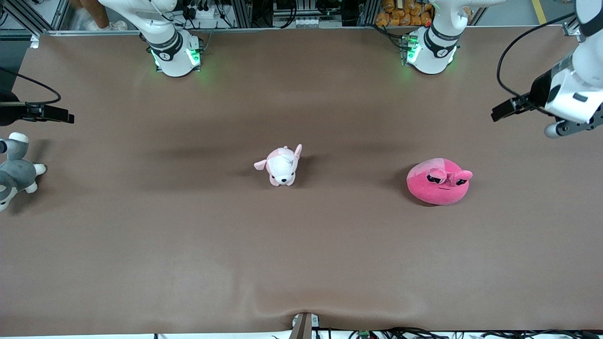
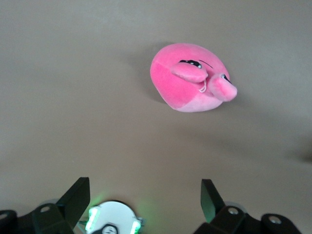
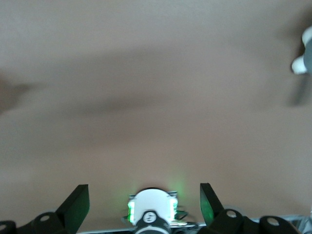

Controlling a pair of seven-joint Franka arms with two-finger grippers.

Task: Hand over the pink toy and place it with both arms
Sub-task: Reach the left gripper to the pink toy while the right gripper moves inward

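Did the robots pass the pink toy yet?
Not yet. The pink toy sits untouched on the table. The left gripper is open above it, empty. The right gripper waits open. Grabbing, passing and placing are all left.

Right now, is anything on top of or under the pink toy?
Nothing is on top of the pink toy; its upper side is bare in the front and left wrist views. It sits directly on the brown table cover. Whatever lies beneath its base is hidden.
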